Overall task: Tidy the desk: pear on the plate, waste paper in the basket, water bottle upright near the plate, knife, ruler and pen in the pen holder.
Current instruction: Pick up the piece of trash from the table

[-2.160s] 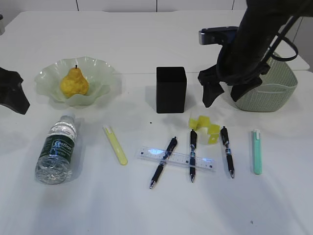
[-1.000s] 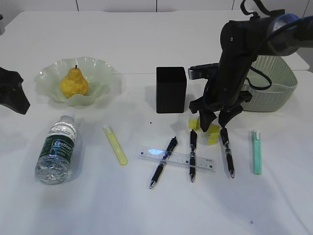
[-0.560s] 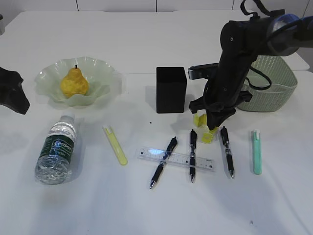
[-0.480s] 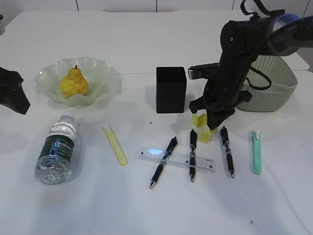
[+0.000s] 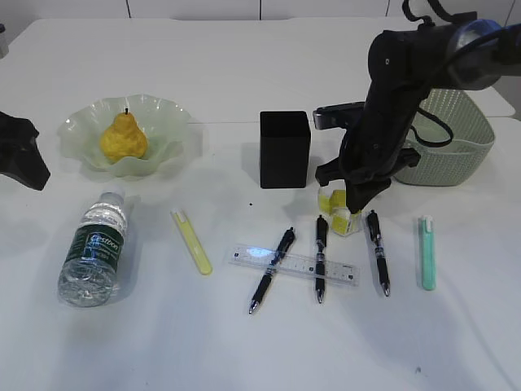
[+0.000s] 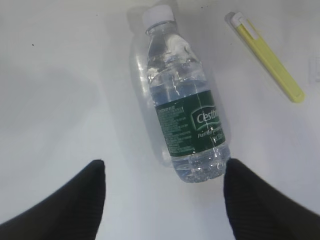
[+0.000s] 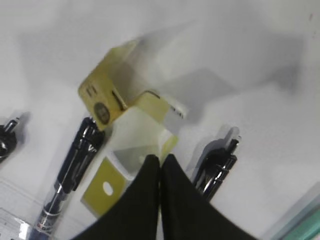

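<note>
My right gripper stands low over the desk, shut on a thin fold of the yellow waste paper, which lies between two pens. The left gripper hangs open above the base of the water bottle, which lies on its side. The pear sits in the plate. Under two pens lies the clear ruler. A yellow cutter knife lies right of the bottle. The black pen holder stands mid-desk, and the basket is behind my right arm.
A mint-green cutter lies at the far right. The left arm's dark body is at the left edge. The pen holder stands close to the left of my right arm.
My right arm came down from beside the basket onto the waste paper and its jaws shut on it, squeezing the wad narrower. The left arm has not moved.
</note>
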